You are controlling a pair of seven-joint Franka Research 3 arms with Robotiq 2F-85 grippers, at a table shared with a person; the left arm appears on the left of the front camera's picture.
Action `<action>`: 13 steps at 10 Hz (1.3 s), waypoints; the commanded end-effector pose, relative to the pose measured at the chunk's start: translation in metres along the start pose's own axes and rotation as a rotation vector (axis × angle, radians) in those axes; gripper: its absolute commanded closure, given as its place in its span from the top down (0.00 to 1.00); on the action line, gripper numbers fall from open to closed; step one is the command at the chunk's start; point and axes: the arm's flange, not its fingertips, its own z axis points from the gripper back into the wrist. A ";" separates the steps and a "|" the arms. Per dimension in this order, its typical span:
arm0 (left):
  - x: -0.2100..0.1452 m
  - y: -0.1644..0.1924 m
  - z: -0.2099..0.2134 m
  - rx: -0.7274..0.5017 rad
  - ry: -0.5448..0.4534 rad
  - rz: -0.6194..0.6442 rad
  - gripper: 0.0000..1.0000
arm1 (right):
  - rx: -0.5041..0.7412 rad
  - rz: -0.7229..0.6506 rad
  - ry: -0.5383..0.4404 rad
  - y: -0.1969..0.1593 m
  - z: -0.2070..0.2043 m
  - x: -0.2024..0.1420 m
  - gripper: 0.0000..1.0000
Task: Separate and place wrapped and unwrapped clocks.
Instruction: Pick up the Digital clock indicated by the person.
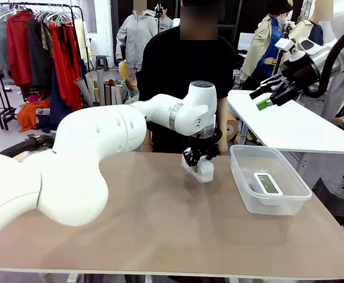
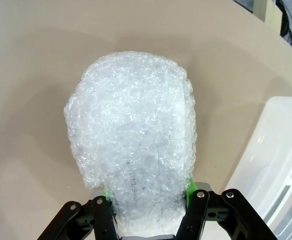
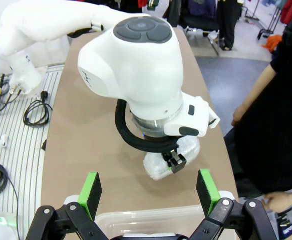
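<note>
My left gripper [image 1: 200, 165] was clamped on the wrapped bundle [image 1: 202, 170], bin [image 1: 242, 183] to its right; right gripper [image 1: 268, 94] hung open, well apart.

From the robot's near side we look across the surface [image 1: 160, 224] at the person. Our left wrist camera sits close over a bubble-wrapped bundle [image 2: 133, 145]. Our right wrist camera looks down from higher, sharing that bundle and the plastic bin [image 3: 151, 220].

Glossy white rounded arm [image 1: 95, 147], dark grey joint cap, black jaws, green pads [image 3: 89, 191]
</note>
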 end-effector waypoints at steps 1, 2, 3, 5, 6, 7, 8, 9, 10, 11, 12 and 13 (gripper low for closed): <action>-0.005 0.012 0.026 0.052 -0.040 -0.079 0.00 | -0.001 0.005 0.006 0.001 0.001 0.001 1.00; -0.006 0.012 0.037 0.072 -0.023 -0.141 0.00 | -0.001 0.005 0.006 0.001 0.001 0.001 1.00; -0.008 0.016 0.052 0.091 0.017 -0.227 0.00 | -0.001 0.005 0.006 0.001 0.001 0.001 1.00; -0.012 0.033 0.087 0.106 0.060 -0.319 0.00 | -0.001 0.005 0.006 0.001 0.001 0.001 1.00; -0.013 0.039 0.104 0.097 0.089 -0.369 0.00 | -0.001 0.005 0.006 0.001 0.001 0.001 1.00; -0.017 0.044 0.118 0.130 0.136 -0.437 0.00 | -0.001 0.005 0.006 0.001 0.001 0.001 1.00; -0.014 0.050 0.133 0.163 0.166 -0.483 0.00 | -0.001 0.005 0.006 0.001 0.001 0.001 1.00; -0.011 0.055 0.150 0.162 0.211 -0.532 0.00 | -0.001 0.005 0.006 0.001 0.001 0.001 1.00; -0.010 0.059 0.167 0.181 0.218 -0.563 0.00 | -0.001 0.005 0.006 0.001 0.001 0.001 1.00; -0.005 0.063 0.184 0.162 0.201 -0.576 0.00 | -0.001 0.005 0.006 0.001 0.001 0.001 1.00; -0.002 0.066 0.203 0.127 0.210 -0.609 0.00 | -0.001 0.005 0.006 0.001 0.001 0.001 1.00; -0.001 0.067 0.217 0.116 0.206 -0.620 0.00 | -0.001 0.005 0.006 0.001 0.001 0.001 1.00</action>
